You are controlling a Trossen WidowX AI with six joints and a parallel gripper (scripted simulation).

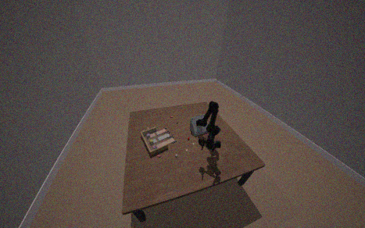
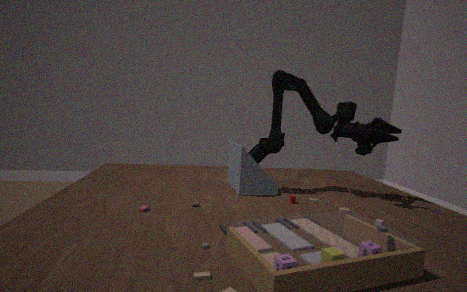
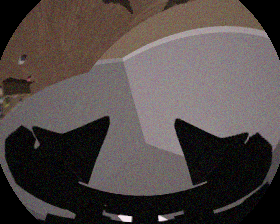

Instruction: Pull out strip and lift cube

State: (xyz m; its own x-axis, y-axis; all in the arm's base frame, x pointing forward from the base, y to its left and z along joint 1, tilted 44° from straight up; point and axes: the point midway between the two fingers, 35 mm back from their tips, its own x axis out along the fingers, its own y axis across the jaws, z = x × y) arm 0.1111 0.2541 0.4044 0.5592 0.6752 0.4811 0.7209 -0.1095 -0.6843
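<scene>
My gripper (image 2: 399, 135) (image 3: 142, 121) is open and empty, high above the table and away from the tray. A wooden tray (image 2: 349, 269) (image 1: 159, 151) holds three strips side by side. In the exterior view, the left pink strip (image 2: 251, 238) shows a gap before its far piece by a purple cube (image 2: 285, 261). The middle grey-blue strip (image 2: 288, 236) shows a gap before the piece by a yellow-green cube (image 2: 332, 254). The right pale pink strip (image 2: 326, 237) looks unbroken and reaches a second purple cube (image 2: 369, 248). Both purple cubes bear dark marks; I cannot read them.
A grey wedge-shaped block (image 2: 254, 181) (image 1: 195, 126) stands by the arm's base. Small loose bits lie about the table, among them a red one (image 2: 293, 199) (image 1: 188, 138), a pink one (image 2: 144, 208) and a tan one (image 2: 202, 275). A pale grey item (image 2: 391, 243) stands in the tray's corner.
</scene>
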